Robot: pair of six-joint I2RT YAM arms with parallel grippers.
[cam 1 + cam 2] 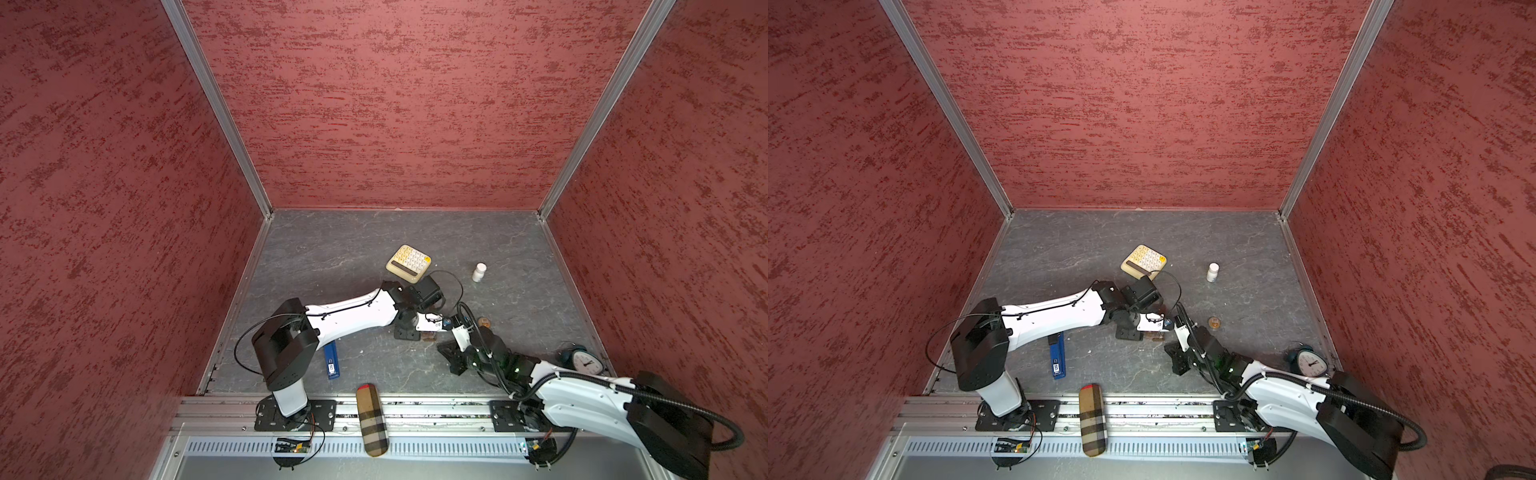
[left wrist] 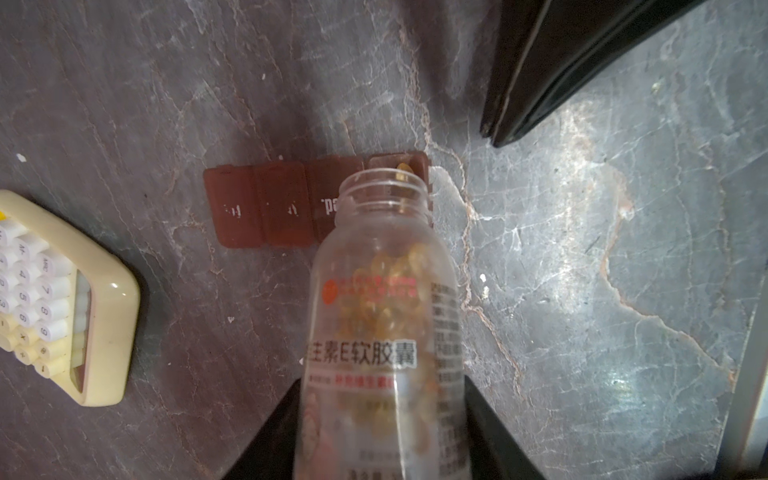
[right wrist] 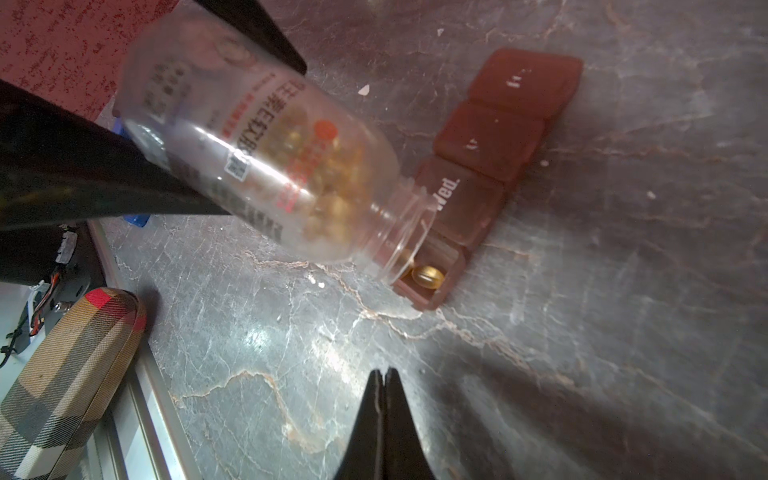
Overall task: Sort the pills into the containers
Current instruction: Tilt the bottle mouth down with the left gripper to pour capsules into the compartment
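Pills (image 3: 428, 276): amber, translucent capsules, located mid-table. Most are in the clear bottle (image 3: 266, 166) and one is in the containers (image 3: 498, 137).

Front rail: a plaid case (image 1: 372, 419) lies across the rail, between the two arm bases. Just behind it, on the grey marbled table (image 1: 332, 257), a blue flat item (image 1: 331, 361) lies partly under the left arm. A small clock (image 1: 586, 361) sits near the right front corner.

Mid-table: the left gripper (image 2: 382, 415) clamps the clear bottle by its lower body, one finger on each side. The bottle is uncapped and tilted mouth-down. Its neck is over the end compartment of the containers, a dark brown strip box lying flat on the table. That end compartment is open and holds one capsule. A second capsule sits at the bottle mouth. Whether the bottle rim touches the box cannot be determined. Three adjoining lids are closed; one reads "Wed." The right gripper (image 3: 384, 378) has its fingers pressed together with nothing between them. Its tip is near the open end of the box but apart from it. A small round brown disc (image 1: 483, 322) lies on the table just beyond the right gripper.

Far zone: a cream calculator (image 1: 408, 264) lies behind the left wrist. A small white bottle (image 1: 479, 272) stands upright to its right, well apart from the box.
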